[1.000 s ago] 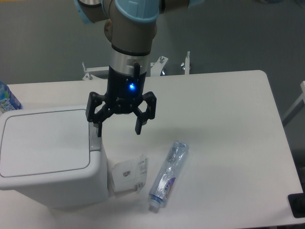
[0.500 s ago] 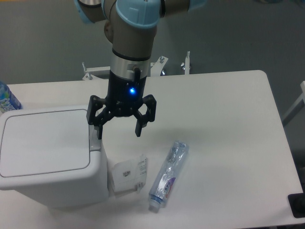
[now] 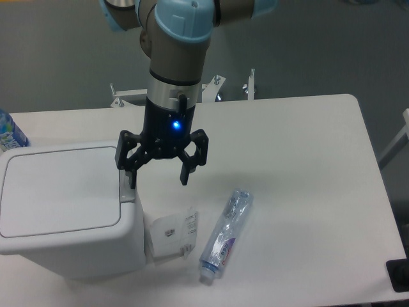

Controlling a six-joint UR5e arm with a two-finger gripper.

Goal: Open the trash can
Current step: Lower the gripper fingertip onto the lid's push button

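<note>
We count one trash can (image 3: pixel 64 217), white and boxy, at the near left corner of the table (image 3: pixel 300 141); its flat lid lies shut, so we cannot see inside. Just right of the trash can's front lies one small white packet (image 3: pixel 171 235), and beyond that packet one clear plastic bottle (image 3: pixel 225 234) on its side. Above the trash can's right edge we see one gripper (image 3: pixel 158 178), fingers spread wide and holding nothing, one fingertip (image 3: pixel 131 180) over the grey latch. Behind the trash can's far left corner, one blue-labelled bottle (image 3: pixel 9 132) peeks in.
</note>
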